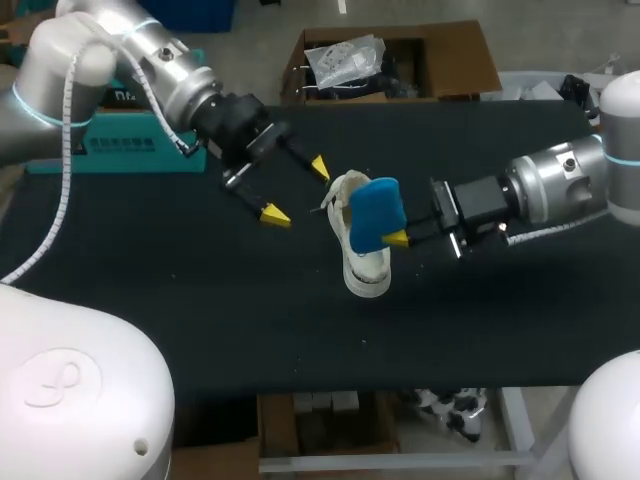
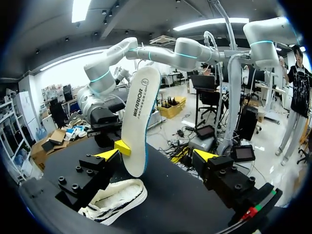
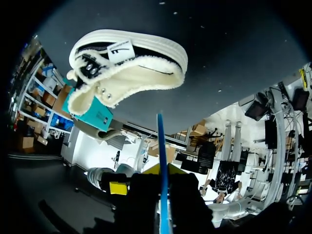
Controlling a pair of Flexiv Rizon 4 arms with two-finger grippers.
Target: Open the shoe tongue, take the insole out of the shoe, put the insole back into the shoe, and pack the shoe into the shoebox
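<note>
A white shoe (image 1: 365, 262) lies on the black table (image 1: 200, 330), its opening toward the near side. Just above it my right gripper (image 1: 400, 238) is shut on a blue insole (image 1: 375, 215), which it holds upright. In the right wrist view the insole (image 3: 162, 146) shows edge-on between the yellow tips of that gripper (image 3: 163, 170), with the shoe (image 3: 126, 68) ahead of it. My left gripper (image 1: 297, 190) stands open and empty to the left of the shoe. Its own view has the insole's pale top face ahead of its open fingers (image 2: 157, 155) and the shoe (image 2: 114, 200) below.
A teal box (image 1: 130, 150) stands at the table's far left edge, behind my left arm. It also shows beyond the shoe as a teal box (image 3: 92, 114) in the right wrist view.
</note>
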